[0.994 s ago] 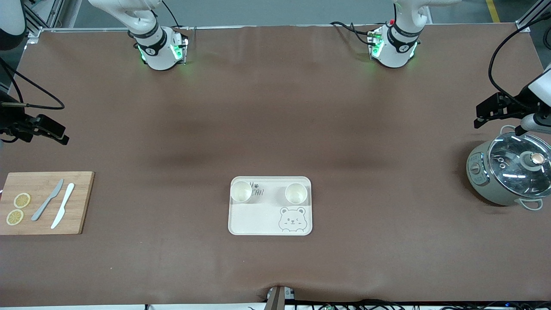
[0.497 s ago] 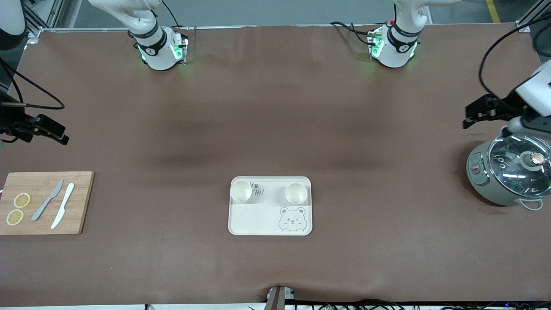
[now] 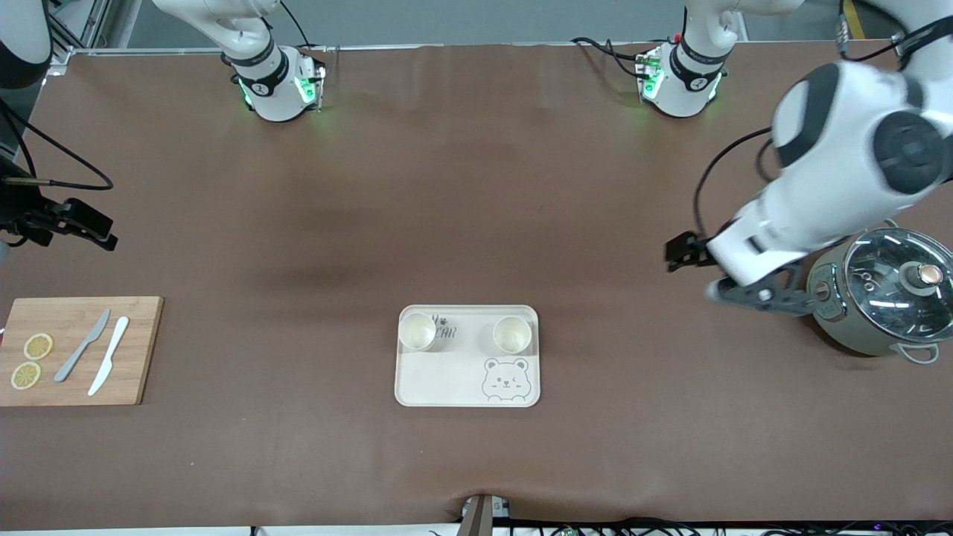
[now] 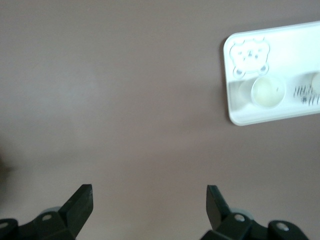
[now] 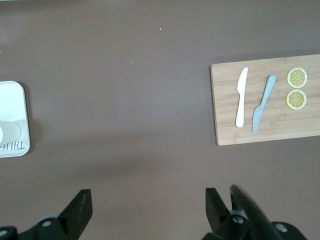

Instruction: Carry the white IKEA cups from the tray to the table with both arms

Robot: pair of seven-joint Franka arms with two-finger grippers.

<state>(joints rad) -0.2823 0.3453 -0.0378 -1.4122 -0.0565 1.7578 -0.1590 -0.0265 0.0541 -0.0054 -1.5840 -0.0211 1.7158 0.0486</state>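
A brown-covered table (image 3: 476,223) seen from a high camera facing two white robot arms; a cream-white tray (image 3: 439,383) with a bear-face drawing lies near the middle of the table, toward the camera's edge; both white IKEA cups stand upright on the tray along its edge farthest from the camera, one cup (image 3: 417,330) toward the right arm's end, the other cup (image 3: 512,334) toward the left arm's end, well apart from each other; neither cup has reached the table yet, so by the look of it the whole task is left to do.

The left end effector (image 3: 681,253) hangs over bare table between the tray and a lidded grey pot (image 3: 886,298), its fingers spread wide and empty; its wrist view shows the tray and a cup off to one side, not yet between the fingers.

The right end effector (image 3: 93,227) waits over bare table at the right arm's end, beside a wooden cutting board (image 3: 138,350), fingers wide and empty; the board carries two knives (image 3: 93,353) and two lemon slices (image 3: 31,359).
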